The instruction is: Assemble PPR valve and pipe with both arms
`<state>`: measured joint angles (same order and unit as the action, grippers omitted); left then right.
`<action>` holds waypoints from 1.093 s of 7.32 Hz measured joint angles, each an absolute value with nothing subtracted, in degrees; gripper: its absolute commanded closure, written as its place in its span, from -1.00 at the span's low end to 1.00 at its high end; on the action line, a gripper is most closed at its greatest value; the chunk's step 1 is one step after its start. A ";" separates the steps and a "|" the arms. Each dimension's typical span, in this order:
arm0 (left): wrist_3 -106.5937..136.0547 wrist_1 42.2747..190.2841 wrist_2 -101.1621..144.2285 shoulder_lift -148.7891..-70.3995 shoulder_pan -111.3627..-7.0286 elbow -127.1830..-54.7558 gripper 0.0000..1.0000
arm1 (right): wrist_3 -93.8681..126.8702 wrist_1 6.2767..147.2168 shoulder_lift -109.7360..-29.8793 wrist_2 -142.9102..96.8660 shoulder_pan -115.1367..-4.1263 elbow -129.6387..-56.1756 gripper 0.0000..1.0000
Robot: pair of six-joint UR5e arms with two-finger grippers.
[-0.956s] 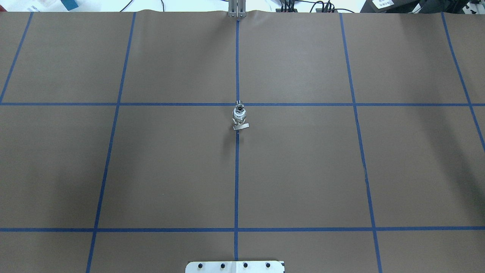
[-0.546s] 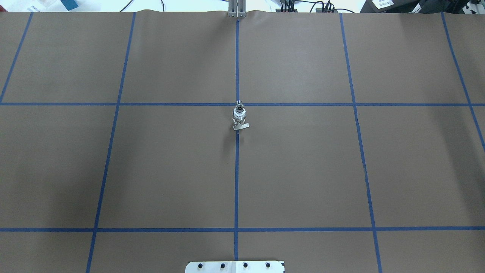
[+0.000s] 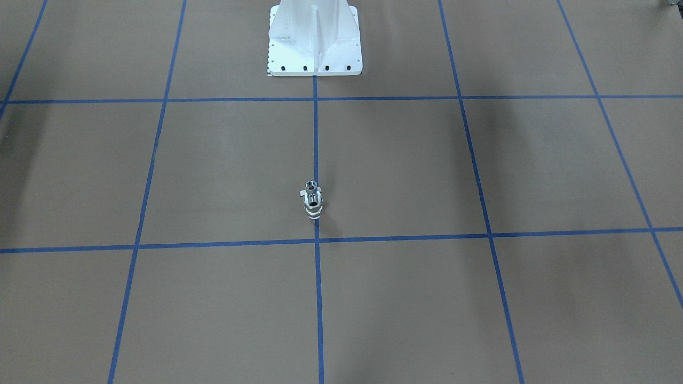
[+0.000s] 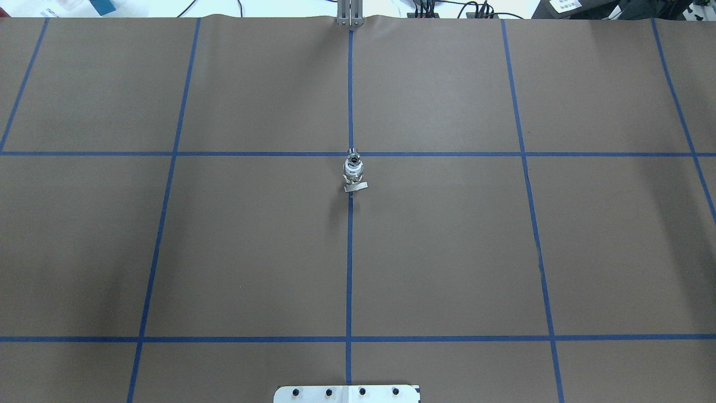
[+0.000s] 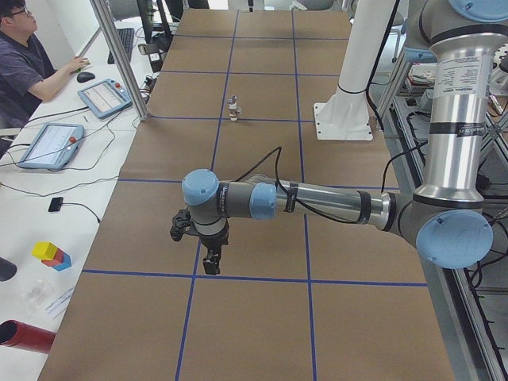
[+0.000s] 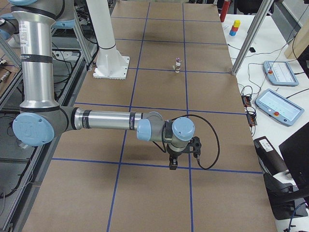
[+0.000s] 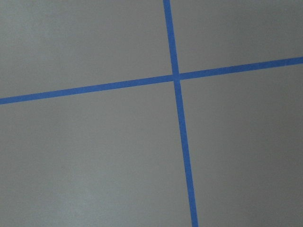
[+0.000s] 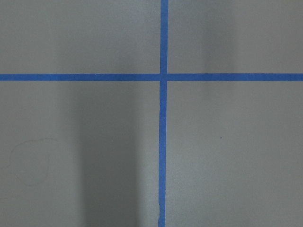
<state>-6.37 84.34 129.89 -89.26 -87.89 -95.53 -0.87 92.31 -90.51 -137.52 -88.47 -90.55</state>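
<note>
The left gripper (image 5: 211,268) points straight down, well above the table (image 4: 447,252) and near a crossing of the blue tape lines (image 4: 349,268). It shows only in a side view, so I cannot tell how far its fingers are spread. The right gripper (image 6: 172,165) hangs the same way over a crossing towards the other end of the table, and its spread cannot be told either. Both wrist cameras see only brown paper and tape.

Both grippers are well apart from the parts. The valve (image 3: 315,212) stands upright on the middle tape line at the table's centre, just on the robot's side of a cross line. The pipe (image 3: 312,196) sits on top of it, touching it, in front of the white robot base (image 3: 315,37).
</note>
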 measured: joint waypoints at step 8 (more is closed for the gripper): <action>-8.18 84.36 130.02 -88.87 -88.97 -94.18 -1.00 | -1.13 92.20 -90.35 -138.17 -89.27 -90.70 -0.99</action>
<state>-8.18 84.36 130.02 -88.87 -88.97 -94.18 -1.13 92.20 -90.35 -138.17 -89.27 -90.70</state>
